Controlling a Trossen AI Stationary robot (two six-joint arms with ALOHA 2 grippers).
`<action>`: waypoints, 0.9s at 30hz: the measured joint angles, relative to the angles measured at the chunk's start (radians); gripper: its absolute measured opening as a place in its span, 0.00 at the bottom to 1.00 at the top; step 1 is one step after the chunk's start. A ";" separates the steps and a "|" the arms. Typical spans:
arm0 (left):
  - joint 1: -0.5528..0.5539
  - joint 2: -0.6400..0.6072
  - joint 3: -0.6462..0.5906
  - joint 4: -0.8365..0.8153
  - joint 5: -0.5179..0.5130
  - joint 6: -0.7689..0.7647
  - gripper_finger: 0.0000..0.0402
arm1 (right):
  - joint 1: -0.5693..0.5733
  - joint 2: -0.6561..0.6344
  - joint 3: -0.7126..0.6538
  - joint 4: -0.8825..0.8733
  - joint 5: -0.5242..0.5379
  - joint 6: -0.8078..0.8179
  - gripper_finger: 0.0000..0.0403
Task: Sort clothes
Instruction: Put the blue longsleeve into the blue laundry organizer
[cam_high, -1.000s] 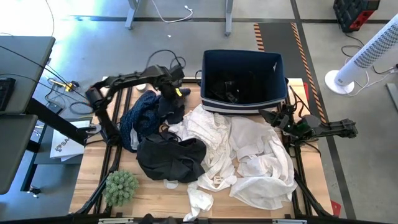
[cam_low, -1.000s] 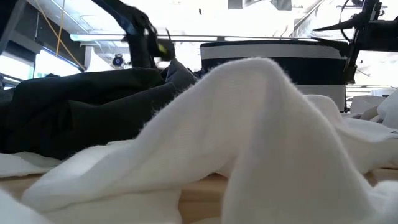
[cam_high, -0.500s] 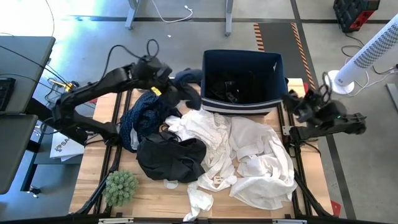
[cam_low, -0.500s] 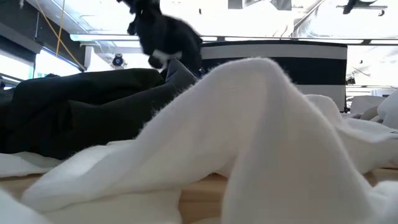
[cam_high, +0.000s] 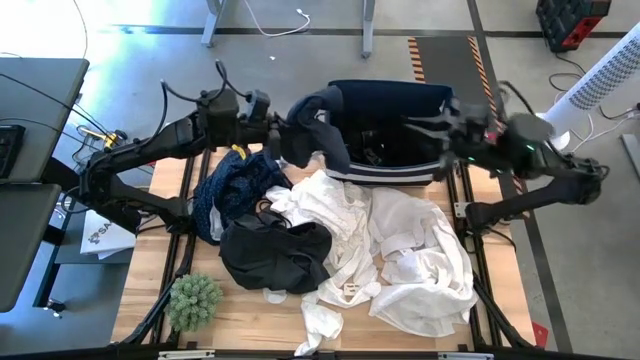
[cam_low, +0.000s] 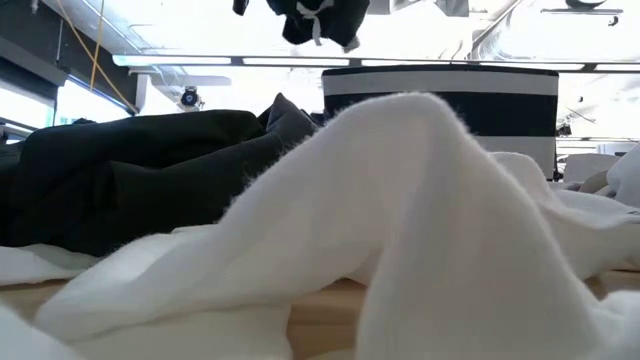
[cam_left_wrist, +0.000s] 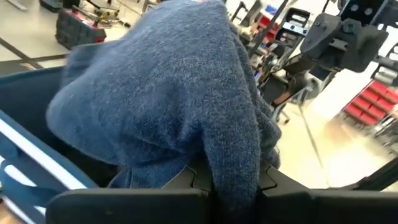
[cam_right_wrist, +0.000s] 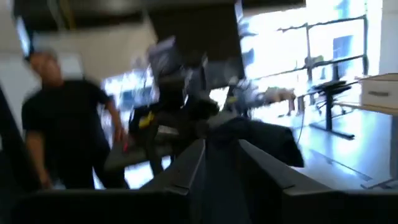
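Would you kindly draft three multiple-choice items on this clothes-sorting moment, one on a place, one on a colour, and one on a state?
1. Where is the navy garment that the left gripper holds?
A. flat on the table
B. lifted at the near left corner of the navy bin
C. beside the green plant

2. What colour are most of the clothes spread in front of the bin?
A. white
B. red
C. yellow

3. What state is the left gripper in?
A. wide open and empty
B. shut on the navy garment
C. resting on the table

Answers: 1 B, the high view shows it hanging over the bin's corner. 2 A, the white clothes cover the table's middle. 3 B, the left wrist view shows the cloth draped from its fingers.
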 joint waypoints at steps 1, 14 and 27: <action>-0.003 0.000 0.000 0.010 0.002 -0.010 0.05 | -0.016 0.042 0.054 -0.050 -0.046 -0.021 0.25; -0.039 0.000 0.000 0.132 0.093 -0.155 0.05 | -0.133 0.519 0.593 -0.435 -0.269 -0.321 0.69; -0.043 0.000 0.000 0.142 0.199 -0.231 0.16 | -0.144 0.740 0.706 -0.437 -0.305 -0.429 0.58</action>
